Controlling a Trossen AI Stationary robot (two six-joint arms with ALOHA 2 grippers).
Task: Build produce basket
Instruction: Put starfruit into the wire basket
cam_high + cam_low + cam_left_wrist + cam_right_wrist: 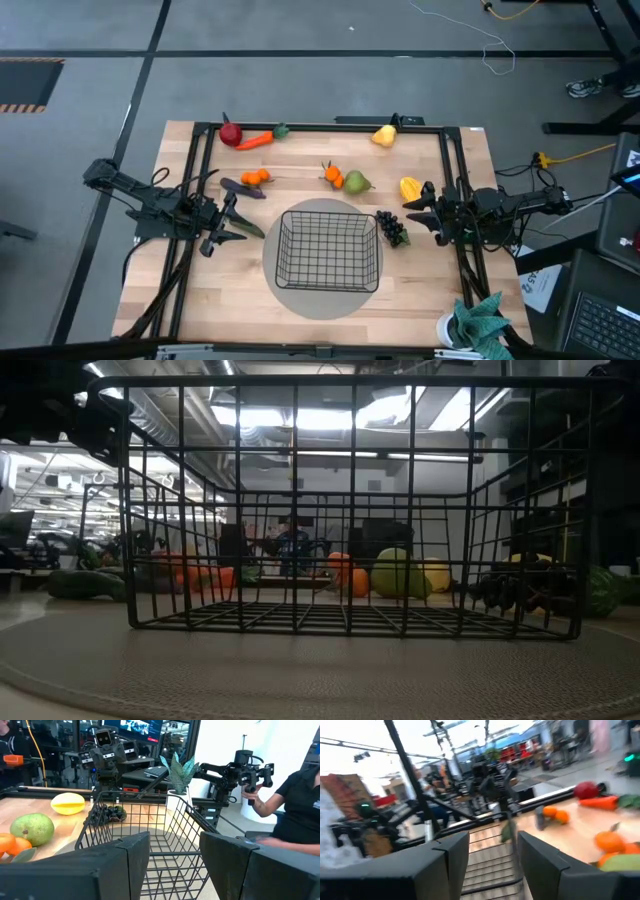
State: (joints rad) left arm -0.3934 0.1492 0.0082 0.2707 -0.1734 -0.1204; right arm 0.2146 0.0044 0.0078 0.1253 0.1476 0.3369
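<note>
The black wire basket [328, 250] stands on a round grey mat [290, 296] at the table's near middle. Beyond it lie a red apple [231, 134], a carrot [256, 140], small oranges [255, 177], a green pear [357, 182] and yellow pieces [410, 187]. The grapes [392, 228] lie just right of the basket. My left gripper [232, 222] is open left of the basket, which shows between its fingers in the left wrist view [150, 820]. My right gripper [412, 212] is open right of the grapes.
A dark purple piece [243, 188] and a dark green piece [248, 229] lie by my left gripper. Black frame rails [330, 127] run along the table's far and side edges. A potted plant [480, 320] stands at the near right corner. A person [300, 805] is beyond the table.
</note>
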